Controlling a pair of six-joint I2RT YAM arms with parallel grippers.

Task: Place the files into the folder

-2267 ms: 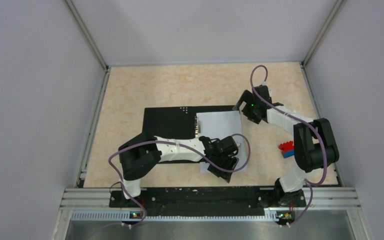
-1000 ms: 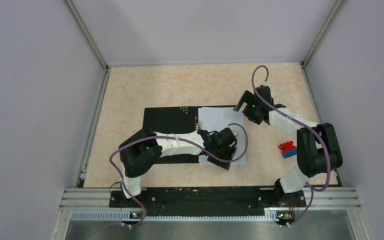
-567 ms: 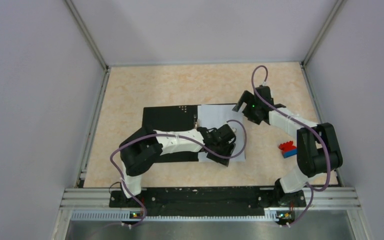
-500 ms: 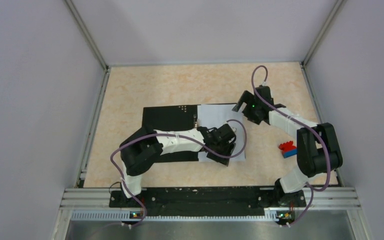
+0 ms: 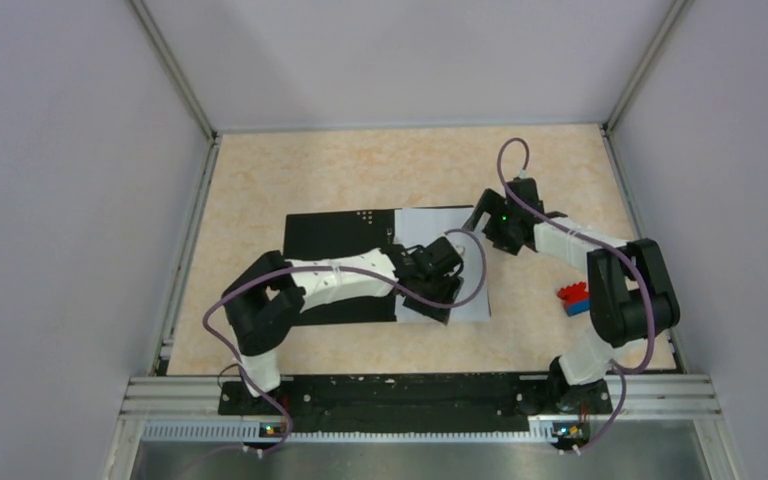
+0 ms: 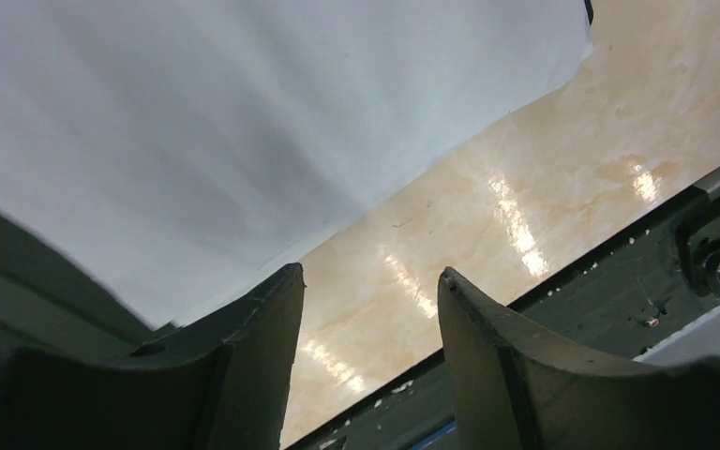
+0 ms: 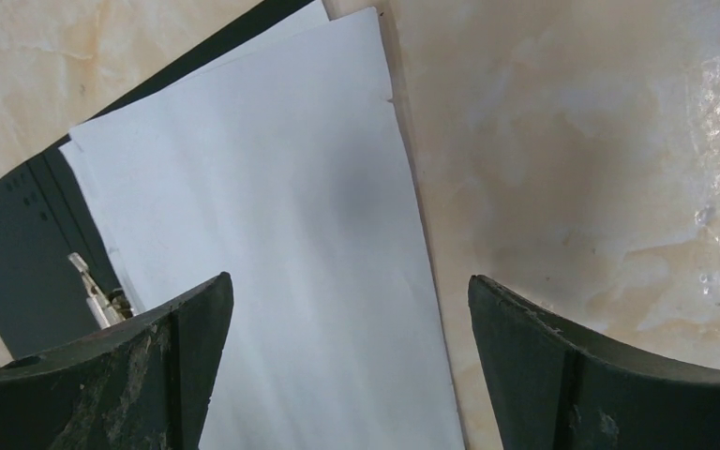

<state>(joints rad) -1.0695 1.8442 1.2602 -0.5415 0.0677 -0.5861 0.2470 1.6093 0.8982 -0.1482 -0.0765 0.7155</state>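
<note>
The left tool [image 6: 367, 274] hangs low over the near edge of the files [image 5: 428, 226], its fingers parted with only bare counter [image 5: 360, 170] showing in the gap. The right tool [image 7: 349, 281] hovers above the files' far right corner with its fingers spread wide and nothing between them. The white sheets lie flat on the right half of the open folder [image 5: 335, 235], and their left edge is beside the metal spine clip [image 7: 94, 286]. The folder's black left half lies uncovered. A red-and-blue toy block [image 5: 575, 298] sits on the counter well to the right, apart from the papers.
</note>
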